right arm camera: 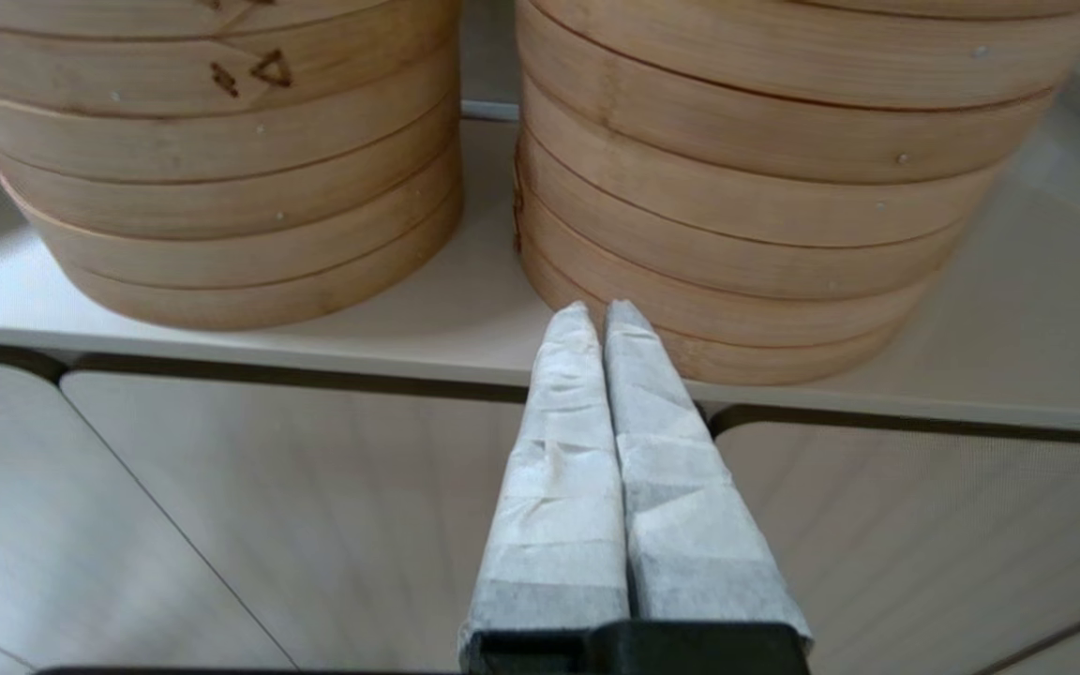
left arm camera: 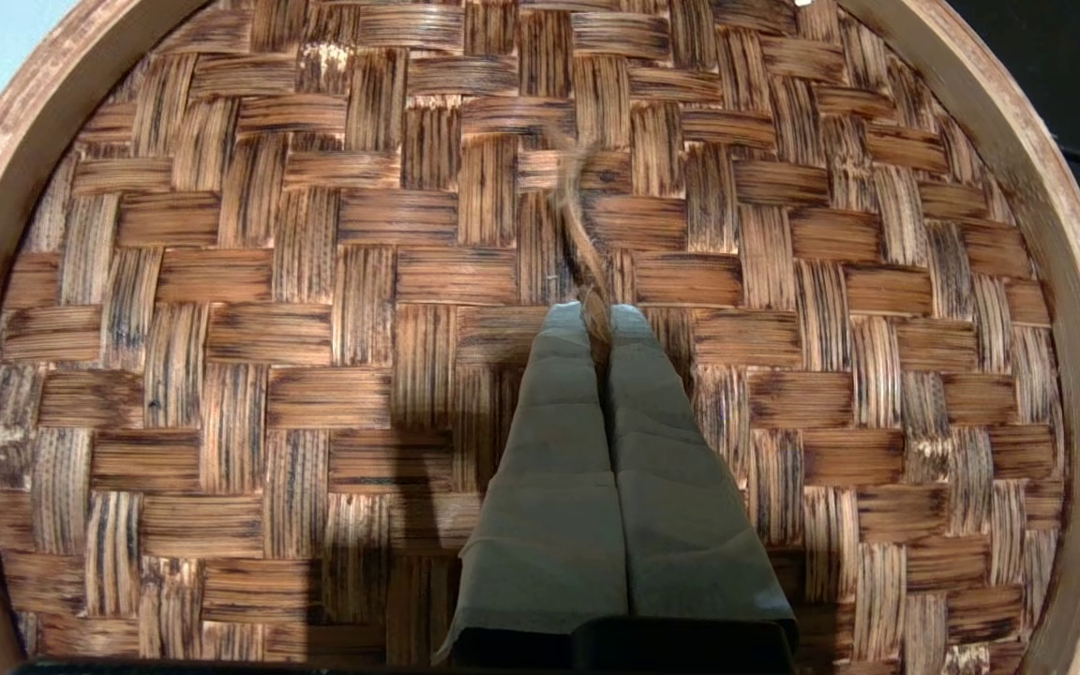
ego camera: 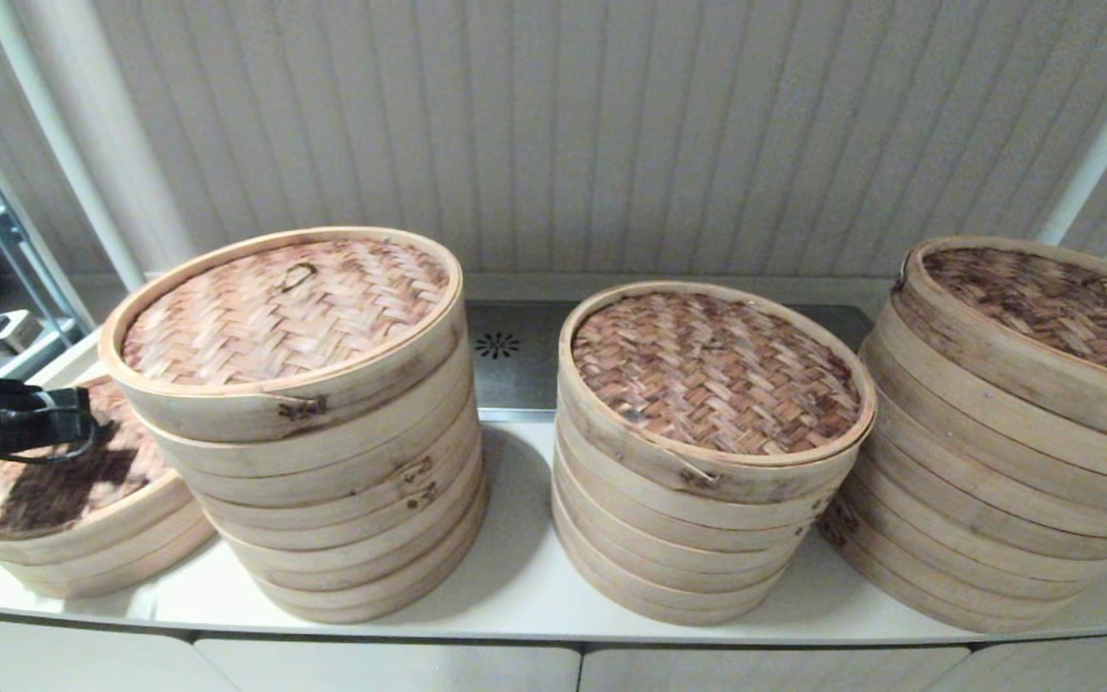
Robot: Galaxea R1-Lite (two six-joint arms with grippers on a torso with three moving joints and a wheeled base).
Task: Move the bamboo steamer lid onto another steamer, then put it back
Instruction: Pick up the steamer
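Observation:
The bamboo steamer lid (ego camera: 44, 495) lies on the low stack at the counter's far left, its pinkish-tan weave partly in the arm's shadow. In the left wrist view the lid (left arm camera: 315, 328) fills the picture from above. My left gripper (ego camera: 83, 437) hovers over its middle, and the left gripper (left arm camera: 596, 314) is shut on the thin loop handle (left arm camera: 582, 225), which is pinched between the fingertips. The lid looks seated on its stack. My right gripper (right arm camera: 604, 314) is shut with nothing in it, low in front of the counter edge and out of the head view.
A tall stack (ego camera: 342, 490) with a similar lid (ego camera: 284, 308) bearing a dark stitched rim joint stands next to the low one. Two stacks with darker brown lids stand centre (ego camera: 707, 370) and right (ego camera: 1053, 298). The white counter's front edge (ego camera: 553, 630) is close.

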